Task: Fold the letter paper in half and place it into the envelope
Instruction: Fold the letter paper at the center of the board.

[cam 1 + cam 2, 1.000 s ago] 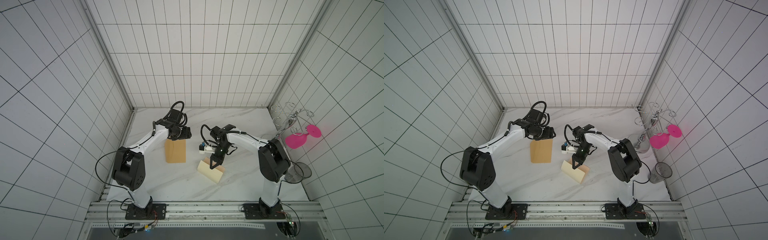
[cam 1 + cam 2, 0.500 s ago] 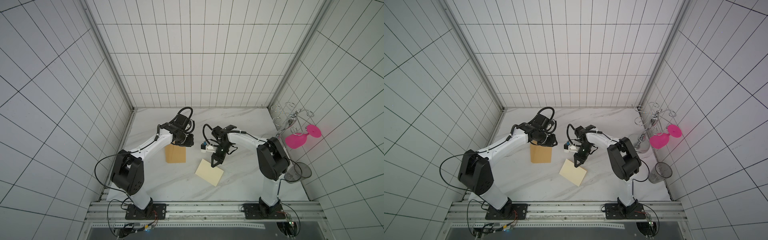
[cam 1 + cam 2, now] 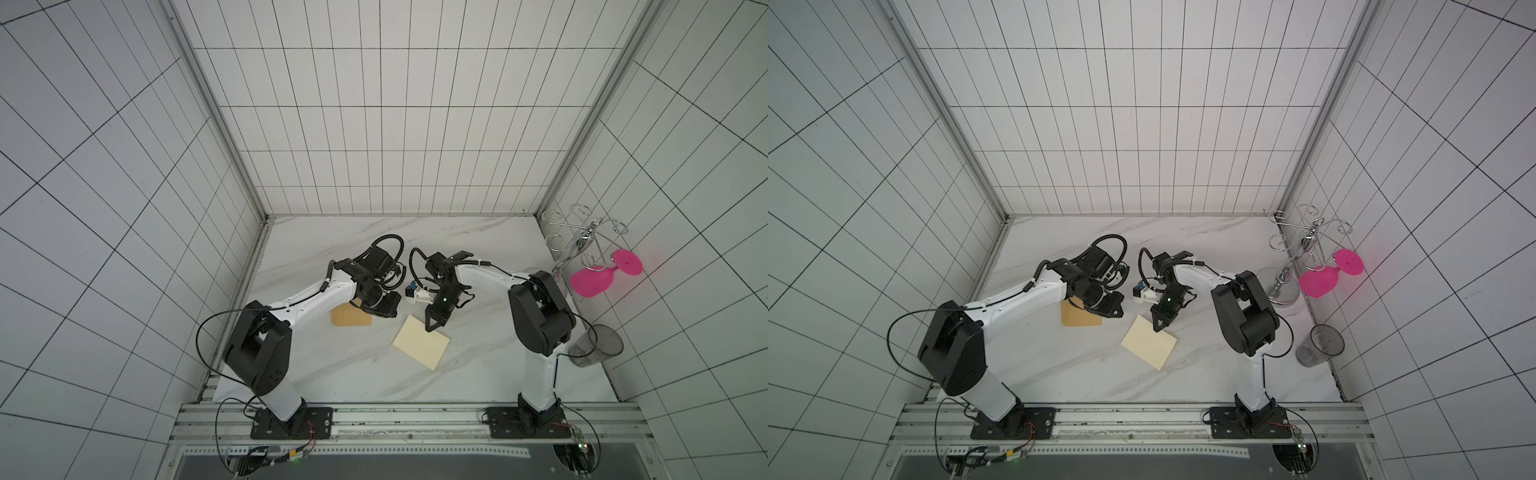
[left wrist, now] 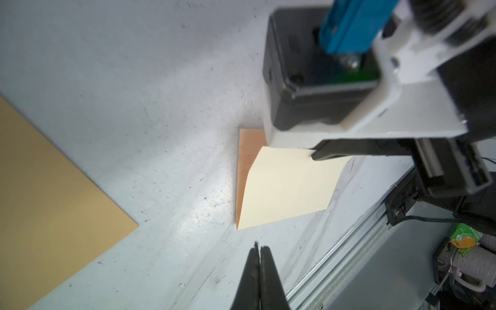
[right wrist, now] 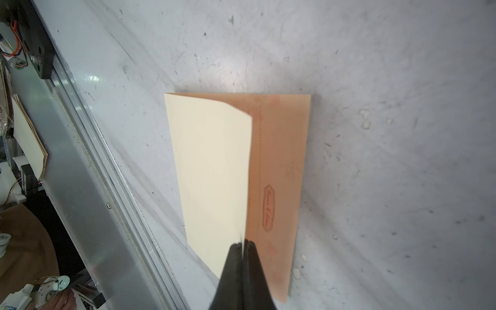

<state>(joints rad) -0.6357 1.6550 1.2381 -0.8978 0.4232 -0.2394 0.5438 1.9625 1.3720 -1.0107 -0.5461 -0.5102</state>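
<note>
The letter paper (image 3: 420,347) lies near mid-table in both top views, its cream half folded over onto its peach printed half (image 5: 281,161). My right gripper (image 5: 243,243) is shut on the free edge of the cream upper half (image 5: 212,171), holding it slightly off the lower half. The tan envelope (image 3: 351,326) lies flat to the left, partly under my left arm. My left gripper (image 4: 259,245) is shut on nothing. It hovers over bare table between the envelope (image 4: 53,188) and the letter paper (image 4: 287,188).
A wire glass rack (image 3: 575,241) with a pink glass (image 3: 590,280) stands at the right wall. In front of it is a clear cup (image 3: 598,345). A metal rail (image 3: 395,415) runs along the table's front edge. The two wrists are close together.
My left gripper has shut and swung right, off the envelope's far end, toward the paper. The raised paper flap in my right gripper has come down nearly flat.
</note>
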